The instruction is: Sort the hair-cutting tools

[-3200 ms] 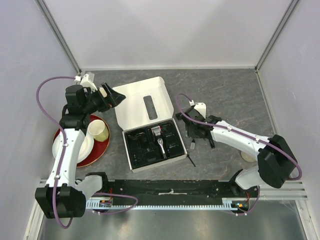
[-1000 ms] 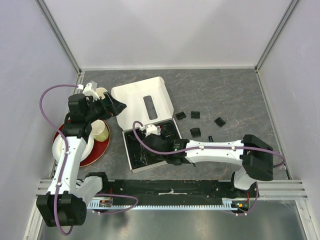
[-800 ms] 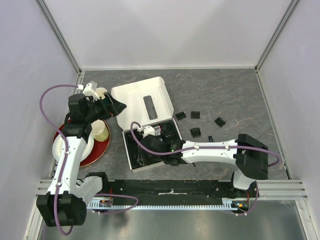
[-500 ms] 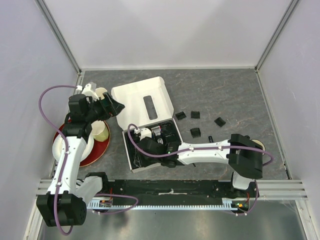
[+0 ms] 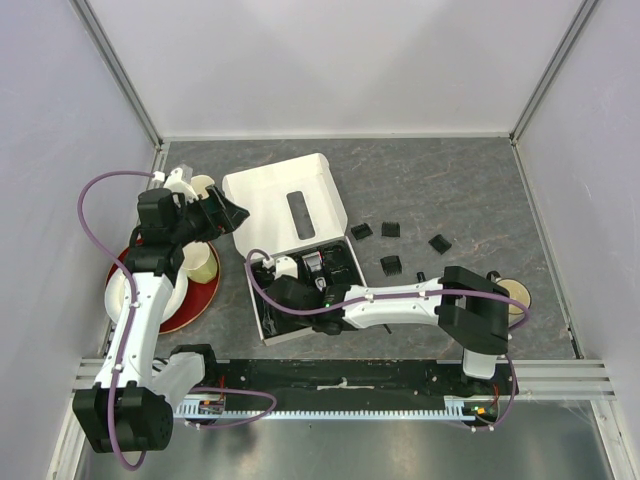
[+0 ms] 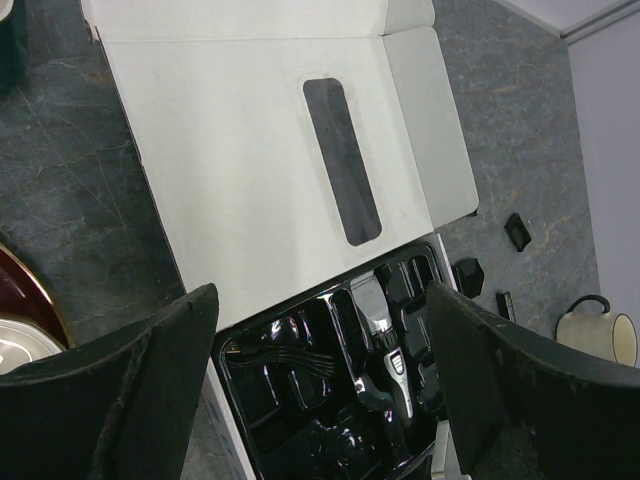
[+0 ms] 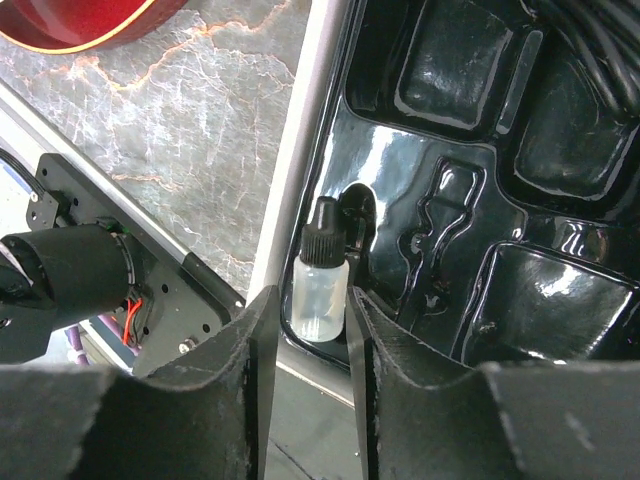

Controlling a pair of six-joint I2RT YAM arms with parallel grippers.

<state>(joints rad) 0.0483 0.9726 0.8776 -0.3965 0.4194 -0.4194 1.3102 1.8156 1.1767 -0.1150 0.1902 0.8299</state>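
The silver-and-black clipper (image 6: 396,362) lies in the black tray (image 7: 455,60) of the open white box (image 5: 285,200). Several black comb guards (image 5: 390,229) and a slim black stick (image 5: 421,275) lie on the table to the right of the box. My right gripper (image 5: 272,294) reaches into the tray's near-left corner. In the right wrist view my right gripper (image 7: 308,305) is partly open at a small clear bottle with a black cap (image 7: 320,285). My left gripper (image 5: 222,213) hovers open and empty above the box lid's left edge.
A red plate (image 5: 195,295) holding a cream mug (image 5: 200,262) sits left of the box, with another mug (image 5: 203,185) behind it. A cream mug (image 5: 515,295) stands at the right. A black cable (image 6: 290,355) lies in the tray. The rail (image 7: 150,300) runs along the near edge.
My right arm came from the table right of the box into the tray and slid left to its near-left corner. Comb guards now lie on the table. The left arm barely moved.
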